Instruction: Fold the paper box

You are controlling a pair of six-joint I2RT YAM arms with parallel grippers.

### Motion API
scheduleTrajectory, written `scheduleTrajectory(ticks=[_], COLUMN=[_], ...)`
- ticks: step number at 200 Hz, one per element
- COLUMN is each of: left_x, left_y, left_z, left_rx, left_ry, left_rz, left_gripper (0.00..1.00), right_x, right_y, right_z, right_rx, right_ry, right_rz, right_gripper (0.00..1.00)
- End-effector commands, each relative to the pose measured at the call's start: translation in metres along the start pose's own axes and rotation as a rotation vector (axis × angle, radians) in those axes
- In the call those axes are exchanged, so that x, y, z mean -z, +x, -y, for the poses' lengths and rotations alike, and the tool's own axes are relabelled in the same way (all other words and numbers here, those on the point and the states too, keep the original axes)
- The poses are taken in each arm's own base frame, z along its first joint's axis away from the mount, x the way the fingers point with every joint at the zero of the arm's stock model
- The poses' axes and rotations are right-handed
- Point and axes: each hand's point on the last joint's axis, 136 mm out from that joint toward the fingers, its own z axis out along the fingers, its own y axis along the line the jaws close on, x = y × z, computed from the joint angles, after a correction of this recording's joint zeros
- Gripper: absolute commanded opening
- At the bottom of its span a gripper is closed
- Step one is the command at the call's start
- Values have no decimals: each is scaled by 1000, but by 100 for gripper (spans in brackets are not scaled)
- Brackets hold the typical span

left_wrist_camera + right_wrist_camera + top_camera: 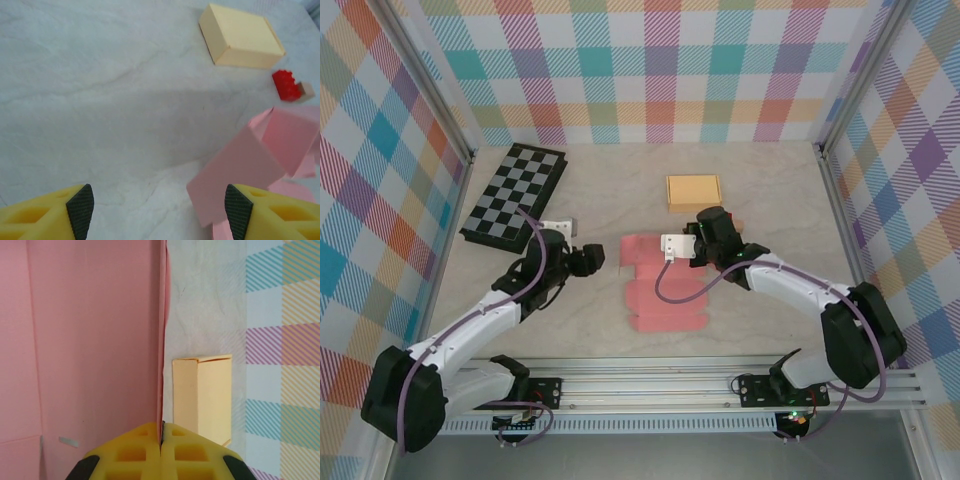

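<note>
The pink paper box point(655, 300) lies mostly flat and unfolded at the table's middle. My right gripper point(710, 222) is at its far right corner, shut on a raised flap. In the right wrist view that flap stands on edge between the closed yellow fingers point(161, 437), with the pink sheet point(95, 340) spread to the left. My left gripper point(598, 262) hovers just left of the sheet, open. In the left wrist view a lifted pink panel point(240, 170) reaches in front of the right finger, and bare table lies between the fingertips point(159, 207).
A folded tan box point(693, 190) point(240, 37) point(202, 395) sits just beyond the pink sheet. A small red brick point(285, 84) lies near it. A chessboard point(515, 197) rests at the far left. Checked walls close three sides.
</note>
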Motion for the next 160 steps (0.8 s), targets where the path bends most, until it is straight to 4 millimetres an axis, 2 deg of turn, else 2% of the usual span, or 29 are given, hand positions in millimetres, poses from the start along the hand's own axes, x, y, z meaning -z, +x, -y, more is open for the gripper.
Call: scheduleTrajectory(ticks=[1, 46, 83, 126, 160], left_x=[-2, -12, -23, -36, -37], left_y=[0, 15, 32, 52, 53], left_z=[18, 24, 27, 30, 33], left_rx=[-55, -83, -108, -154, -171], left_ry=[115, 186, 207, 194, 192], left_rz=[21, 1, -60, -136, -134], left_gripper=[71, 67, 63, 59, 59], right_x=[14, 11, 7, -3, -8], right_y=[-16, -20, -25, -27, -26], right_z=[14, 7, 10, -1, -11], right_rx=[28, 141, 145, 157, 172], right_ry=[44, 105, 142, 119, 94], right_rz=[82, 86, 99, 95, 89], right_gripper=[0, 0, 0, 0, 0])
